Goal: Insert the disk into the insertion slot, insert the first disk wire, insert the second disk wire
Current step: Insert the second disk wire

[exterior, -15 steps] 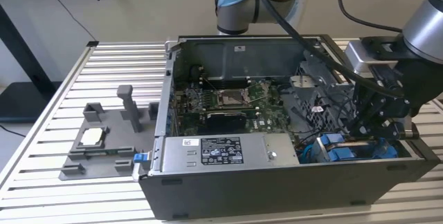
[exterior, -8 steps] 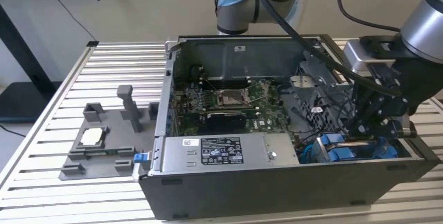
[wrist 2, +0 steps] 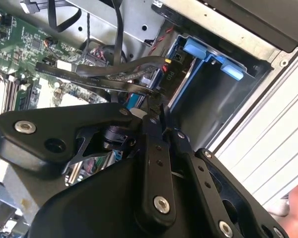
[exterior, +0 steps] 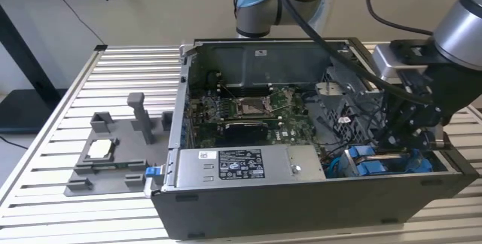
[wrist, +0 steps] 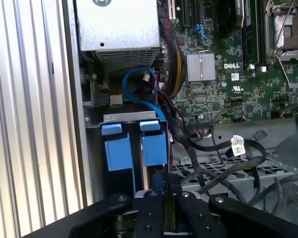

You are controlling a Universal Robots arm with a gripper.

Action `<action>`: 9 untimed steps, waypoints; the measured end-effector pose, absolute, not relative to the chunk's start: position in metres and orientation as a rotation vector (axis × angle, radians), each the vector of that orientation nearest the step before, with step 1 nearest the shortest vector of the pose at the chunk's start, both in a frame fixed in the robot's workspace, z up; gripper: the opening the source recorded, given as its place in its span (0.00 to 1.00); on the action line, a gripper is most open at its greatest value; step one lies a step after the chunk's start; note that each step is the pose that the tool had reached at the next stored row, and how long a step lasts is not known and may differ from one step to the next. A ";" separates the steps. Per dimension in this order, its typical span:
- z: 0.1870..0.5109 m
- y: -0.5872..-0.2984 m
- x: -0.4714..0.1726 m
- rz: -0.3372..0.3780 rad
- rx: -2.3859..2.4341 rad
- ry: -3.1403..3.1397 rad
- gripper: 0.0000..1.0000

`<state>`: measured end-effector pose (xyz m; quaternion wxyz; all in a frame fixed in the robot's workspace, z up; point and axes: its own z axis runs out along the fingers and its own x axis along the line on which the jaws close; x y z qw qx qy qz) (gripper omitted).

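We have the gripper [exterior: 407, 142] down inside the open case [exterior: 301, 210], at the exterior view's right, near corner, right over the slot [exterior: 384, 162] with its blue rails. In the second wrist view the gripper [wrist 2: 156, 106] has its fingers drawn together on a black wire [wrist 2: 109, 74] beside the slot [wrist 2: 208, 84]. We can't make out the disk itself. PSU [exterior: 241, 164] sits to the exterior view's left of the slot.
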<state>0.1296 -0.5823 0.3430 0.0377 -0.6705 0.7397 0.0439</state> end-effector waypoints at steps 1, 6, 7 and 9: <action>0.343 -0.582 0.130 0.135 -2.057 2.270 0.16; 0.341 -0.581 0.130 0.135 -2.055 2.271 0.16; 0.340 -0.581 0.130 0.135 -2.055 2.272 0.16; 0.339 -0.581 0.130 0.135 -2.055 2.272 0.16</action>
